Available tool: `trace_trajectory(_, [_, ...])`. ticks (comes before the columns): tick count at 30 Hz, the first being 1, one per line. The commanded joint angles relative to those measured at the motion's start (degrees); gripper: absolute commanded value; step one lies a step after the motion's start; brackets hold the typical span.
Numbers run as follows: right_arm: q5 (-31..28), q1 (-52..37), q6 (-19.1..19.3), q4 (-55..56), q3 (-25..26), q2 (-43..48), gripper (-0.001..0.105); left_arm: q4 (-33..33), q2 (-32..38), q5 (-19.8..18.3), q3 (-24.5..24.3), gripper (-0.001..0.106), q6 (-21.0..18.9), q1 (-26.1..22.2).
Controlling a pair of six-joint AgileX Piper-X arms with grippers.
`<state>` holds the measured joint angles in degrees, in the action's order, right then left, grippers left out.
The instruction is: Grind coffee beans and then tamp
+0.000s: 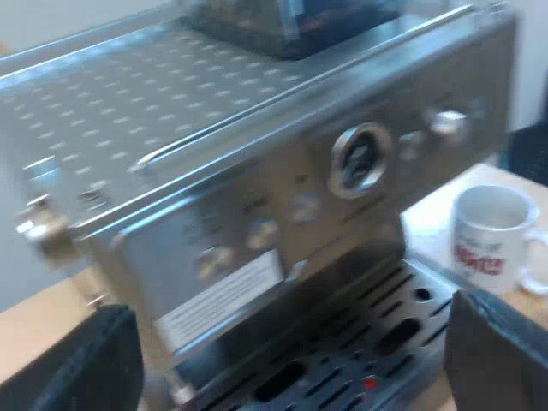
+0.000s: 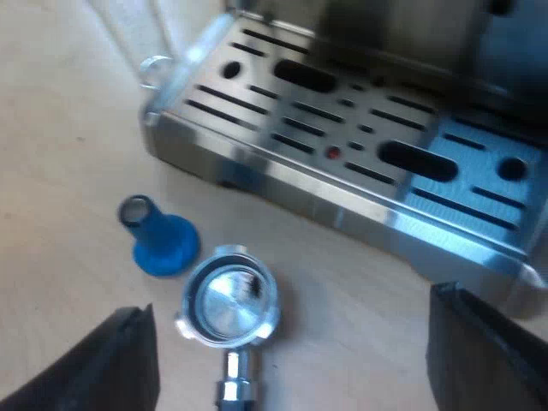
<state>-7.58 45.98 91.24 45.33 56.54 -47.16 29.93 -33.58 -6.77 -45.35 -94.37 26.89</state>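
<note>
The espresso machine (image 1: 282,197) stands before my left gripper (image 1: 295,364), with its dark bean hopper (image 1: 291,21) on the dimpled top and a round gauge and knobs on its face. My left gripper is open, with nothing between its fingers, above the slotted drip tray (image 1: 360,360). On the wooden table below my right gripper (image 2: 295,364) lies the metal holder (image 2: 227,304), its basket facing up and looking empty. The blue tamper (image 2: 158,240) lies on the table touching or nearly touching the holder's rim. My right gripper is open, over the holder.
A white mug (image 1: 492,235) with red lettering stands on the table beside the machine. The drip tray (image 2: 360,163) has a small red float in its grille. A clear measuring glass (image 2: 141,38) stands at the tray's corner.
</note>
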Motion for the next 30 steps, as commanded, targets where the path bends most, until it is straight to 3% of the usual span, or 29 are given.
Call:
trace_trajectory(1, [3.9, -4.2, 0.6, 1.8, 0.6, 0.0, 0.066, 0.0, 0.4, 0.5, -0.3, 0.073, -0.3, -3.5])
trace_trajectory(7, [9.5, -15.1, 1.7, 5.1, 0.6, 0.3, 0.066, 0.9, 0.4, -7.0, -0.3, 0.073, -1.3, -14.4])
trace_trajectory(9, [11.5, -18.8, 2.1, 5.5, 0.6, 0.3, 0.066, 2.9, 0.4, -8.7, -0.3, 0.073, -3.6, -18.0])
trace_trajectory(12, [13.1, -23.9, 4.3, 6.9, 0.6, 0.3, 0.066, 5.8, 0.5, -12.2, -0.4, 0.073, -3.7, -21.9])
trace_trajectory(21, [17.3, -39.5, 11.5, 11.6, 0.6, 1.9, 0.066, 11.1, 4.6, -12.8, -0.5, 0.073, -3.7, -23.6])
trace_trajectory(26, [17.3, -42.9, 15.8, 13.8, 0.6, 6.3, 0.066, 13.6, 8.2, -12.8, -0.5, 0.073, -3.6, -23.6])
trace_trajectory(30, [17.3, -43.1, 17.0, 13.9, 0.5, 12.7, 0.066, 15.7, 12.1, -12.8, -0.5, 0.073, -3.6, -23.6])
